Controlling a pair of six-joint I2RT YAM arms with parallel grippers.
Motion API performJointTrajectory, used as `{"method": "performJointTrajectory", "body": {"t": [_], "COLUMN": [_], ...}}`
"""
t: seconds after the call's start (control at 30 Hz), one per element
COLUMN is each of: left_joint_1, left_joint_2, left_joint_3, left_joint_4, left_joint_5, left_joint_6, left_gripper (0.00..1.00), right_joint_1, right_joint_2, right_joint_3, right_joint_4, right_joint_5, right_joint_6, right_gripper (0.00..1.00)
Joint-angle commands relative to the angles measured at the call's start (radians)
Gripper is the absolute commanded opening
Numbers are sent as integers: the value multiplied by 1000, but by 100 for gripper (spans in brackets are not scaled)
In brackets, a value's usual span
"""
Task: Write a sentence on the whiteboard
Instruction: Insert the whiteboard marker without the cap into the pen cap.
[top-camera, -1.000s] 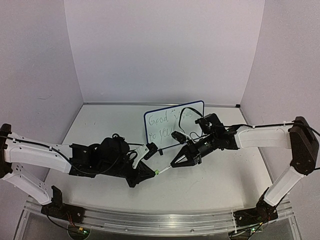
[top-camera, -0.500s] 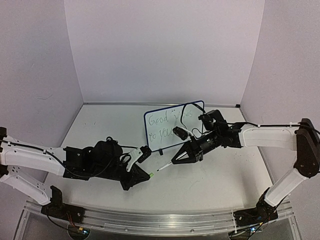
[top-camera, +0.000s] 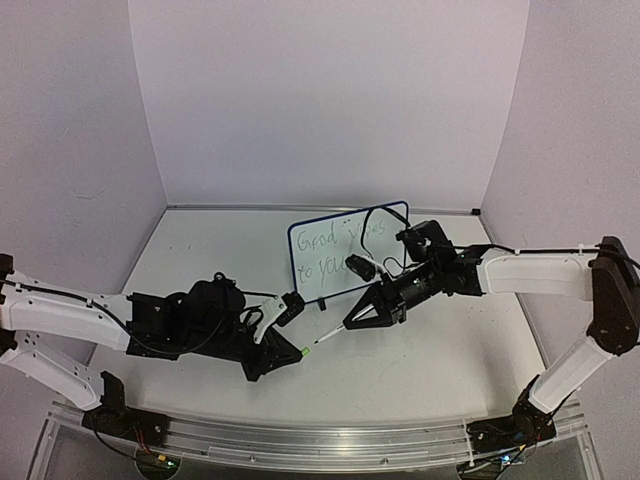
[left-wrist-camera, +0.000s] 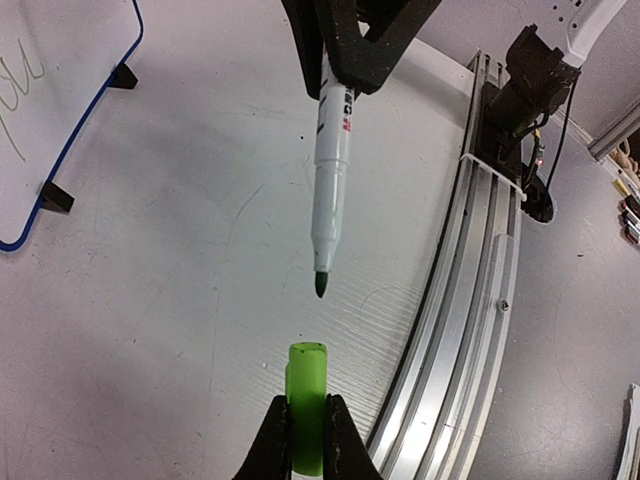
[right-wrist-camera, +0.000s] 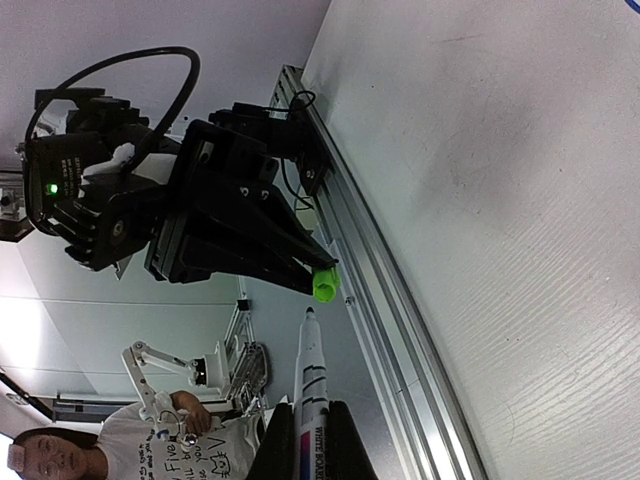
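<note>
The whiteboard (top-camera: 345, 250) stands upright at the table's middle back, its blue rim (left-wrist-camera: 85, 135) also showing in the left wrist view. The sentence (top-camera: 330, 245) is written on it in thin green lines. My right gripper (top-camera: 352, 322) is shut on a white marker pen (left-wrist-camera: 330, 160), bare green tip pointing at my left gripper. My left gripper (top-camera: 297, 352) is shut on the marker's green cap (left-wrist-camera: 306, 405), open end facing the tip. A small gap separates the tip from the cap (right-wrist-camera: 326, 283). Both hang low over the table in front of the board.
A metal rail (top-camera: 300, 440) runs along the table's near edge, close below the left gripper. Purple walls enclose the table on three sides. The board's black feet (left-wrist-camera: 57, 197) rest on the white tabletop (top-camera: 430, 370).
The left arm drew back toward the lower left with the cap, away from the pen tip, mostly in the first half second. The right gripper shifted slightly up and right with the pen.
</note>
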Motion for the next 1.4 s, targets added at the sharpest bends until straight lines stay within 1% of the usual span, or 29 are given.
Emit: {"method": "performJointTrajectory", "body": {"t": [0.0,1.37], "left_joint_1": [-3,-2], "left_joint_2": [10,42], "left_joint_3": [57,96], "left_joint_4": [38,38], "left_joint_5": [11,15], "left_joint_6": [6,19], "left_gripper": [0,0], "right_joint_1": [2,23], "right_joint_2": [16,38], "right_joint_3": [37,40], "right_joint_4": [8,9], "right_joint_5": [-3,-18], "right_joint_6": [-19,-29], "right_gripper": [0,0]}}
